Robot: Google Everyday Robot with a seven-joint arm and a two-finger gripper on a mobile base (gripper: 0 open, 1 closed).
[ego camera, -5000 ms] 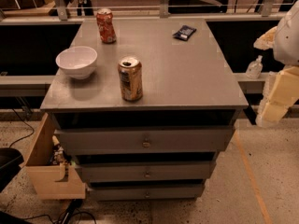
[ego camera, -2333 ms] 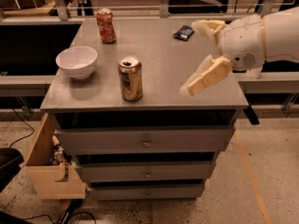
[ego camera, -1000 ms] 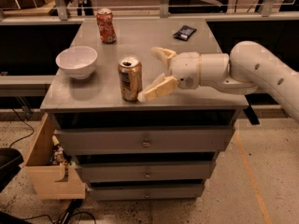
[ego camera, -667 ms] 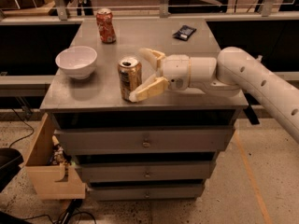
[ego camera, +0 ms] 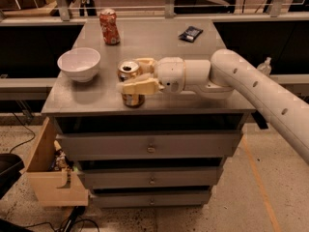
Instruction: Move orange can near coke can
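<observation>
The orange can (ego camera: 129, 96) stands upright near the front edge of the grey cabinet top (ego camera: 154, 42), its open silver top showing. My gripper (ego camera: 138, 75) reaches in from the right and is closing on the can, with one pale finger (ego camera: 137, 86) across its front and the other behind it. The can still rests on the top. The coke can (ego camera: 109, 27), red with white markings, stands at the back left, well beyond the orange can.
A white bowl (ego camera: 78, 63) sits left of the orange can. A dark packet (ego camera: 190, 33) lies at the back right. Drawers (ego camera: 150, 146) run below the top. A wooden box (ego camera: 48, 178) stands on the floor at lower left. Railings stand behind the cabinet.
My arm has swung in from the right across the top to the orange can. The fingers, spread wide beside the can before, now sit against it. The can has moved slightly to the left.
</observation>
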